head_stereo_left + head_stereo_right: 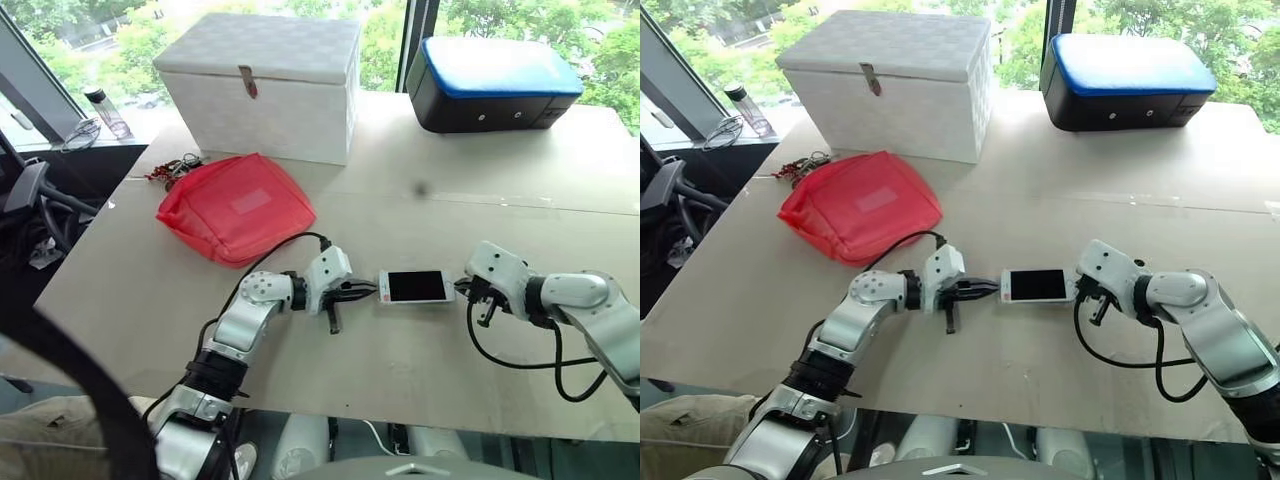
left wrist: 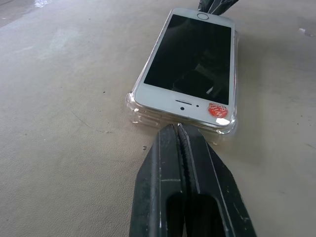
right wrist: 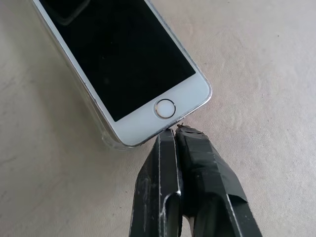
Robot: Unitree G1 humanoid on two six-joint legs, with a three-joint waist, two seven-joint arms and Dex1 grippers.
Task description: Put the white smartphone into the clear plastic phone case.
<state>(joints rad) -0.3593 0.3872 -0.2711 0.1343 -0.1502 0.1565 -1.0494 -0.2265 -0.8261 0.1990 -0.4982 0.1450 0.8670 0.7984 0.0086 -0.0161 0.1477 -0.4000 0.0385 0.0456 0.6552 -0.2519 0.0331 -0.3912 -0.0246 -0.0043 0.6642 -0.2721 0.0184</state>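
The white smartphone (image 1: pixel 416 287) lies screen up on the table, between my two grippers. It rests on the clear plastic phone case (image 2: pixel 134 109), whose rim shows around the phone's edges. A red sticker (image 2: pixel 217 110) marks the phone's earpiece end. My left gripper (image 1: pixel 368 289) is shut, its tips against the case's rim at that end. At the home-button end (image 3: pixel 165 108), my right gripper (image 3: pixel 174 131) is shut too, tips touching the phone's edge. Neither gripper holds anything.
A red pouch (image 1: pixel 236 206) lies on the table behind my left arm, with keys (image 1: pixel 172 168) beyond it. A white box (image 1: pixel 262 82) and a black case with a blue lid (image 1: pixel 492 82) stand at the far edge. A bottle (image 1: pixel 105 110) stands off the table, far left.
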